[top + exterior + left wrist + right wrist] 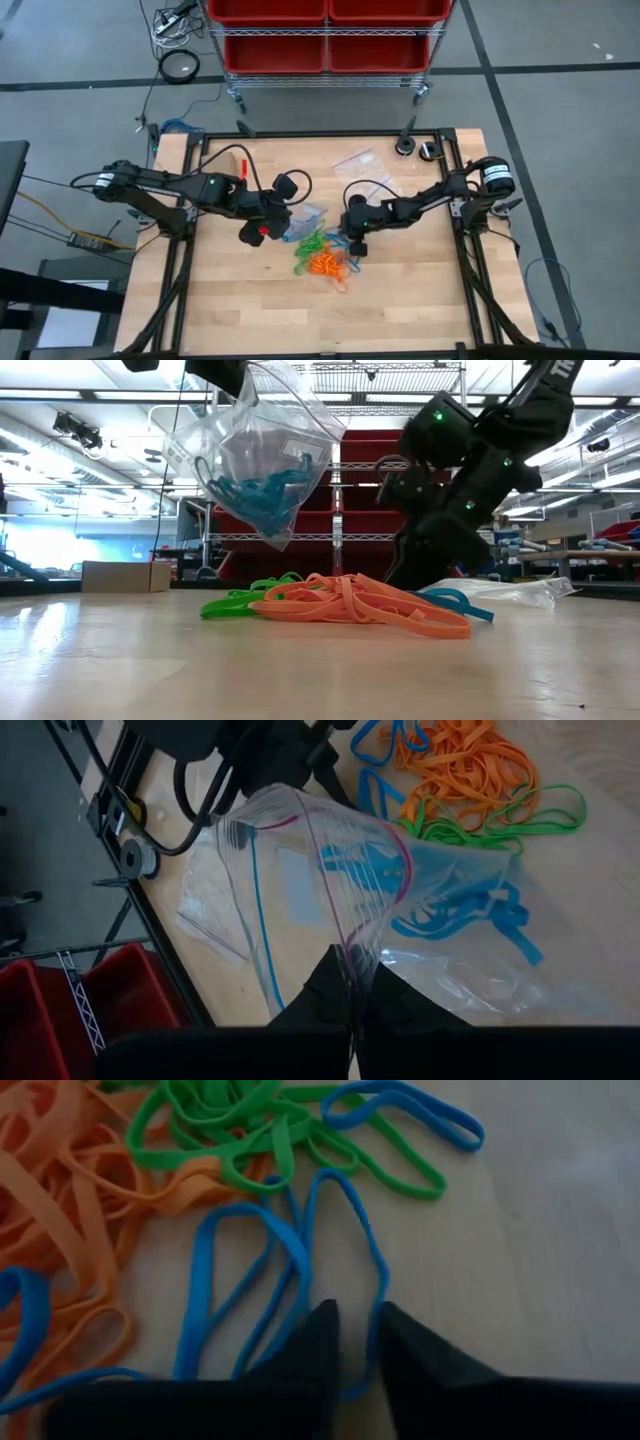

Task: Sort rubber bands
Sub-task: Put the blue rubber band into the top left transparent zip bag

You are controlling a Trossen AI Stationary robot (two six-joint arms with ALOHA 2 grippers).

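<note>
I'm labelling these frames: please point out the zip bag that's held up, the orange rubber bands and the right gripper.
zip bag [262, 455]: low view, on its clear side wall.
orange rubber bands [350, 600]: low view, middle of the pile.
right gripper [358, 1342]: right wrist view, between its fingertips.

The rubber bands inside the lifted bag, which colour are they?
Blue rubber bands in the bag; the low view shows this best.

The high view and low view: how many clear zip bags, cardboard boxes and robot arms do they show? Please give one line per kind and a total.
Clear zip bags: 2 (held bag in the left gripper; flat bag)
Cardboard box: 1
Robot arms: 2 (left arm; right arm)
Total: 5
</note>
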